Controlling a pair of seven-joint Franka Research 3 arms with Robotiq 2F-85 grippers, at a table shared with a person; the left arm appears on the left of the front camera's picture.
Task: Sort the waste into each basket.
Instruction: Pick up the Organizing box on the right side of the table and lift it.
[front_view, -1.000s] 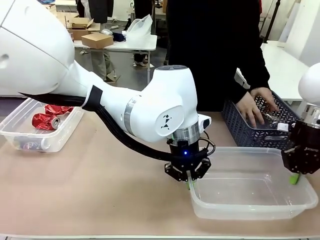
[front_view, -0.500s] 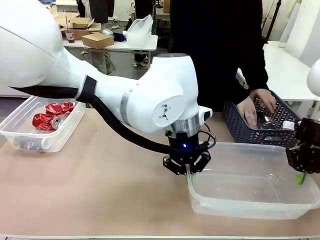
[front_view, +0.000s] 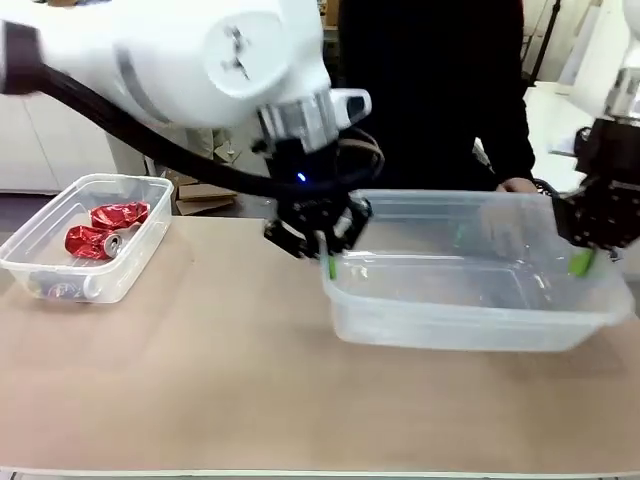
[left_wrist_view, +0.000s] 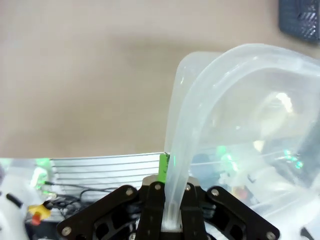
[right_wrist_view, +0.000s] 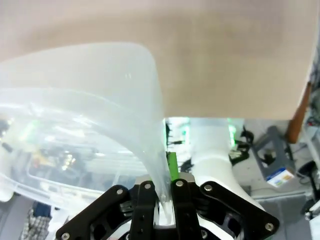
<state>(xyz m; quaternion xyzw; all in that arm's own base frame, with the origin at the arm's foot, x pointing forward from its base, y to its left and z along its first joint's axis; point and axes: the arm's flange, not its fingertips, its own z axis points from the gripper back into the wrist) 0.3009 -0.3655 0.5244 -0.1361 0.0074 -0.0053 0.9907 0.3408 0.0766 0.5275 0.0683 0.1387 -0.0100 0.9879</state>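
While the left hand (front_view: 328, 258) is clamped shut on the rim of a clear tub (front_view: 470, 322) at its left end and the right hand (front_view: 580, 260) likewise at its right end, the clear tub hangs between them above the table (front_view: 200, 400). Well apart, at the table's left, a second tub (front_view: 35, 262) holds crushed red cans (front_view: 100, 230).

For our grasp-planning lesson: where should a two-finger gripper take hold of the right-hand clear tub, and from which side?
The rolled rim at each short end of the clear tub, from above: its thin upright wall slips between the jaws.
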